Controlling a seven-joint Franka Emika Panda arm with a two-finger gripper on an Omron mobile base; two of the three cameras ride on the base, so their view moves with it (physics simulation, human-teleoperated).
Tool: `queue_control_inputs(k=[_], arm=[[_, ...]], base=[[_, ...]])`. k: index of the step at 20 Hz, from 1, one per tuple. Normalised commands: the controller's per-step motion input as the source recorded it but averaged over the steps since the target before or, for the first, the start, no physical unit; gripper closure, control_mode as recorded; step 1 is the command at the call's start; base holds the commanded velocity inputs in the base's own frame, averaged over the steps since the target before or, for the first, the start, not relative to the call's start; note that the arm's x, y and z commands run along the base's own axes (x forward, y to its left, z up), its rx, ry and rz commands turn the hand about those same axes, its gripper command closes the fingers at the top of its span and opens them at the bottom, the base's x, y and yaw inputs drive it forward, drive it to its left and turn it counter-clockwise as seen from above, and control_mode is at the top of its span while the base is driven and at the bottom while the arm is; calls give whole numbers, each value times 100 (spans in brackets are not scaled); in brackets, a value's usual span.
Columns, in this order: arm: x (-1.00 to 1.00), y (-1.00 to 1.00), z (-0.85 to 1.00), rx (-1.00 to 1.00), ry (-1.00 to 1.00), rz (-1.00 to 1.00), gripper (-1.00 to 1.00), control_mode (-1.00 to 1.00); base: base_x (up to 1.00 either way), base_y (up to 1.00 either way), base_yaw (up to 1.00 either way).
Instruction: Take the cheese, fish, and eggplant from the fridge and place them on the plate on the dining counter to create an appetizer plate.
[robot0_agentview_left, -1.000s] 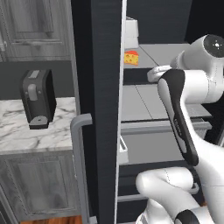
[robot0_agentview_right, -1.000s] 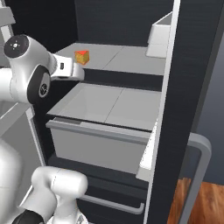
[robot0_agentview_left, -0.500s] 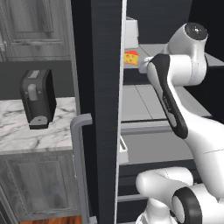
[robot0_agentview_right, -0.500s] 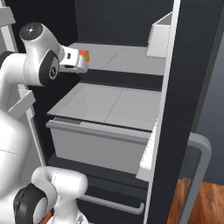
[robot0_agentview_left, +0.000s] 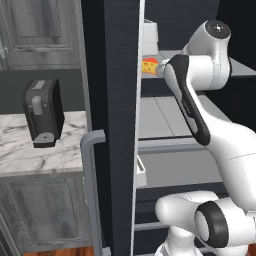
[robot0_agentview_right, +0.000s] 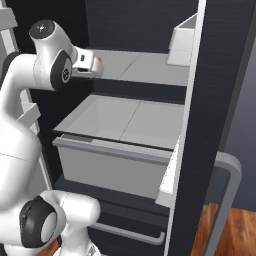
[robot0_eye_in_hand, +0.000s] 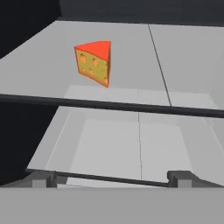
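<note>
- Swinging in from the side, the arm has carried its claw (robot0_eye_in_hand: 111, 178) up to the fridge (robot0_agentview_left: 120, 125) shelf (robot0_eye_in_hand: 183, 57).
- Claw fingers stand spread wide, holding nothing.
- Cheese (robot0_eye_in_hand: 94, 62) — an orange-topped wedge — sits upright on that pale grey shelf, ahead of the claw, apart from it.
- Below lies a grey drawer (robot0_agentview_right: 120, 165).

Left of centre, a short marble top (robot0_agentview_left: 30, 145) over grey panelled cabinets (robot0_agentview_left: 42, 210), with more grey panelled cabinet doors (robot0_agentview_left: 47, 30) above and a dark grey wall between them. Standing on the marble, a black boxy appliance (robot0_agentview_left: 44, 112), possibly a coffee machine, though hard to make out. Below, reddish-brown wood floor (robot0_agentview_right: 210, 232), lit evenly with soft shadows.
</note>
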Motion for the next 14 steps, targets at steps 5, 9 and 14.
queue_control_inputs(k=[5, 9, 14], arm=[[29, 3, 1, 0, 0, 0, -100, -100], [48, 3, 0, 0, 0, 0, -100, -100], [57, 0, 0, 0, 0, 0, -100, -100]], base=[[0, 0, 0], [0, 0, 0], [0, 0, 0]])
